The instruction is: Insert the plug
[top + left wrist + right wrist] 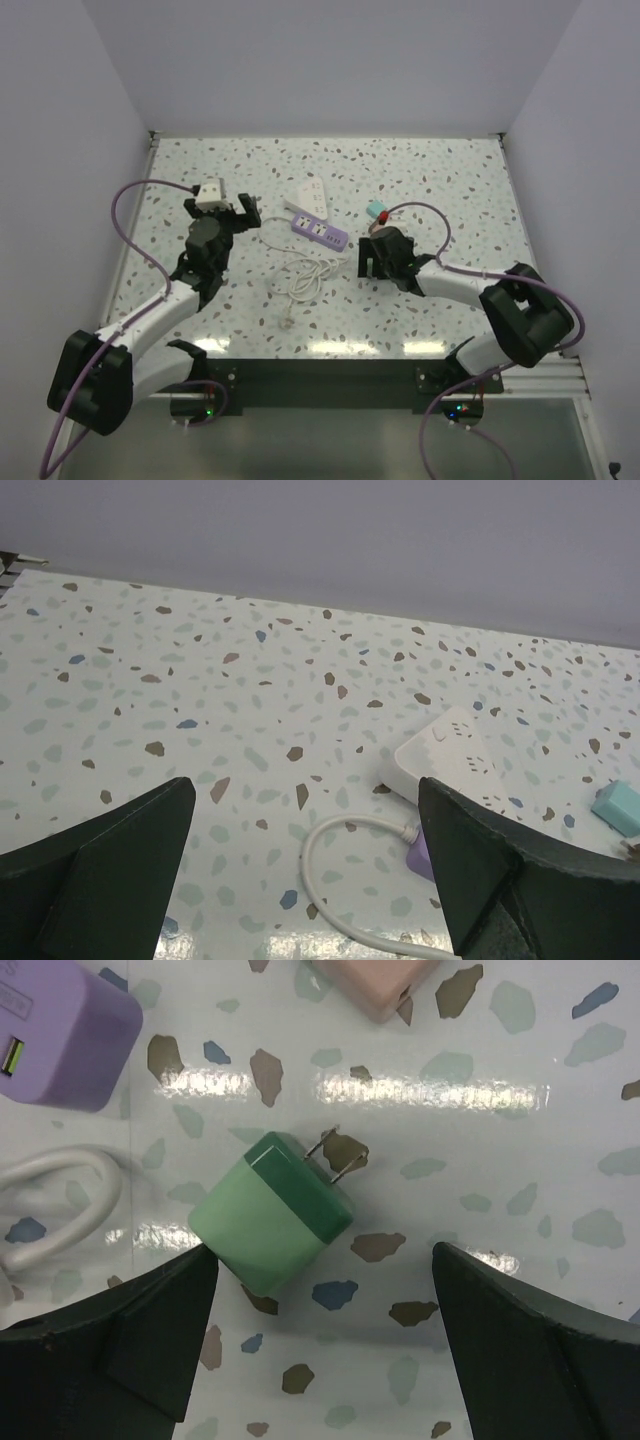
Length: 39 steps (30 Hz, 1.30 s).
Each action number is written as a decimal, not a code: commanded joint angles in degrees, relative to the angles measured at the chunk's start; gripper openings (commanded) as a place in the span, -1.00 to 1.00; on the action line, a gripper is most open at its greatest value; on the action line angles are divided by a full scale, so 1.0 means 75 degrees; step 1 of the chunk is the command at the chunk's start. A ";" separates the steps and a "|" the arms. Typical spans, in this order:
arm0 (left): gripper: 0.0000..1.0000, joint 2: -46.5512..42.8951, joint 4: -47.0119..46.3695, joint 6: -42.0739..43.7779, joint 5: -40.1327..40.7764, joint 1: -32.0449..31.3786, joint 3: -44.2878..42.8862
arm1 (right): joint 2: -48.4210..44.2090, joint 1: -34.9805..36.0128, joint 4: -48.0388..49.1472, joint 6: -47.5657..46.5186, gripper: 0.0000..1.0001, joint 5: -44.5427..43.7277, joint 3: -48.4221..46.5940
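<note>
A green plug lies on its side on the speckled table, its two prongs pointing up and right. My right gripper is open just short of it, its left finger close to the plug's body without touching. In the top view the plug is mostly hidden by the right gripper. The purple power strip lies left of it and shows in the right wrist view. My left gripper is open and empty, above the table.
A white power strip lies behind the purple one and shows in the left wrist view. A white cable coils in front of them. A pink object sits beyond the plug. White walls enclose the table.
</note>
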State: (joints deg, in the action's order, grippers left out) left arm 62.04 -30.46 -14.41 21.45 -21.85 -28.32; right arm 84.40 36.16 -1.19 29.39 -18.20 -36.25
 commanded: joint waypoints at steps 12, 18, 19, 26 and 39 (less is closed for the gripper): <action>1.00 0.0083 -0.0029 -0.0094 -0.0001 -0.0029 -0.0373 | 0.0781 0.0311 0.0792 0.0453 0.84 -0.0093 -0.0580; 1.00 0.0001 -0.0040 -0.0094 0.0022 -0.0029 -0.0326 | 0.0992 0.0440 0.0768 0.0593 0.83 -0.0199 -0.0698; 1.00 -0.0022 -0.0052 -0.0094 0.0022 -0.0029 -0.0315 | 0.1051 0.0440 0.0768 0.0605 0.82 -0.0222 -0.0710; 1.00 -0.0045 -0.0029 -0.0105 -0.0024 -0.0029 -0.0303 | 0.1203 0.0464 0.0826 0.0582 0.73 -0.0597 -0.0698; 1.00 -0.0221 0.0006 -0.0094 0.0034 -0.0029 -0.0221 | 0.0911 0.0475 0.0394 0.0147 0.86 -0.1499 -0.1062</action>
State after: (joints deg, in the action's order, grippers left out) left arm 61.60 -30.26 -14.41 21.30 -21.85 -28.69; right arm 94.35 39.46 3.42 30.02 -25.78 -43.83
